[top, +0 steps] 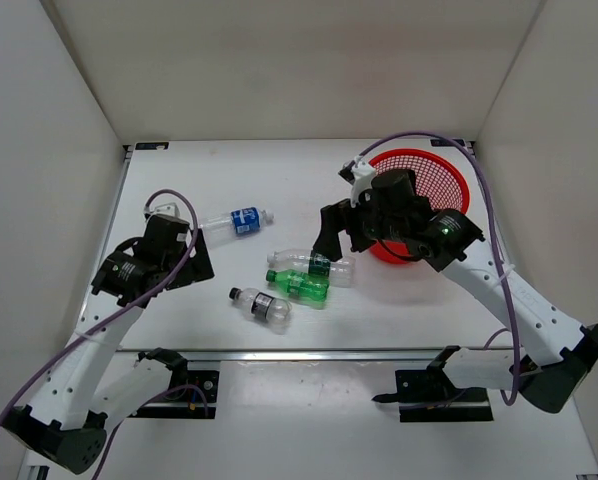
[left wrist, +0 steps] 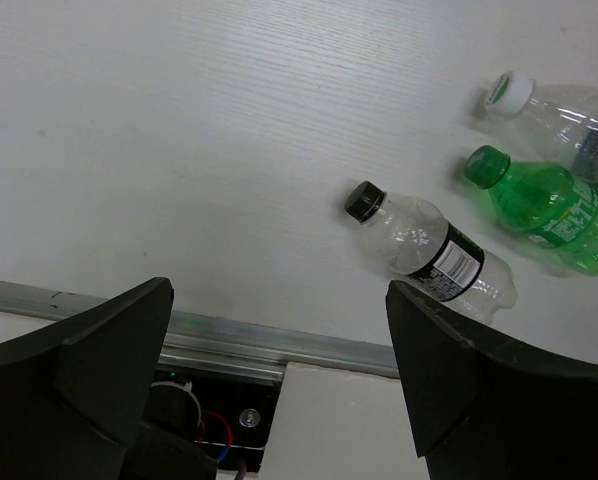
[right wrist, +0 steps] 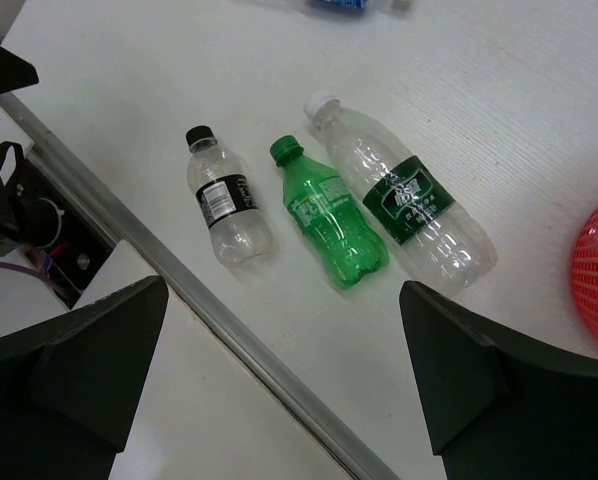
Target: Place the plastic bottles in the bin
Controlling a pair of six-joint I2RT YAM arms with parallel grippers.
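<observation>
White table (top: 279, 180), matte, evenly lit. Plain white walls (top: 279, 60) at 9, 12, 3 o'clock. Metal rail (top: 309, 354) along 6 o'clock edge.

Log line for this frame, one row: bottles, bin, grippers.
blue-label bottle, dark-green-label bottle, green bottle, grey-label bottle: on table | bin: no bottle seen | left gripper: open, empty | right gripper: open, empty

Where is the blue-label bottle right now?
In the top external view the blue-label bottle lies on its side left of centre on the table, behind and left of the dark-green-label bottle, apart from it.
</observation>
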